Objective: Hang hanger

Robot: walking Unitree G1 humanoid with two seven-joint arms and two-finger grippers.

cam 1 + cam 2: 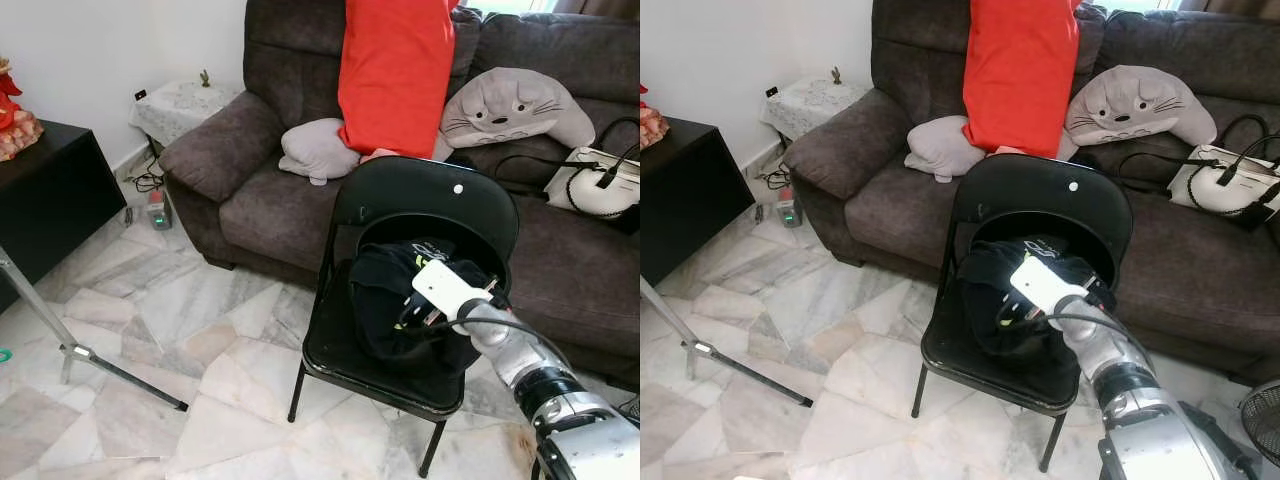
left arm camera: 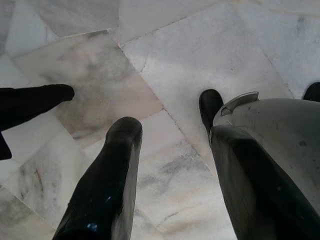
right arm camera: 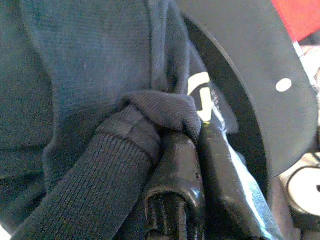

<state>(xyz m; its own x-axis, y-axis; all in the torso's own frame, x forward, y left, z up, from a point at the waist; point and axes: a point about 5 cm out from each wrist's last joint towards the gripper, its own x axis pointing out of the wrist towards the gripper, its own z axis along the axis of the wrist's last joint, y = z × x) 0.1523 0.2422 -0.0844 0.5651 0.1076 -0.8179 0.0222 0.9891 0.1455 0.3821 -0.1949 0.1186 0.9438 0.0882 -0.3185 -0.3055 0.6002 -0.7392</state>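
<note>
A black folding chair (image 1: 420,195) stands in front of a sofa, and a dark navy knit garment (image 1: 385,300) with yellow-green print lies bunched in a black tub on its seat. My right gripper (image 1: 415,315) reaches down into that bundle from the right. In the right wrist view its fingers (image 3: 175,170) lie close together, shut on a fold of ribbed knit fabric (image 3: 150,115) next to the chair's backrest (image 3: 250,65). No hanger can be made out in the folds. My left gripper (image 2: 95,110) hangs idle over the marble floor, open, fingers apart.
A brown sofa (image 1: 270,200) behind the chair holds a red cloth (image 1: 395,70), a grey pillow (image 1: 318,150), a grey plush cushion (image 1: 515,105) and a white handbag (image 1: 595,185). A black cabinet (image 1: 50,200) and tripod leg (image 1: 110,368) stand left. A fan (image 1: 1255,420) sits at right.
</note>
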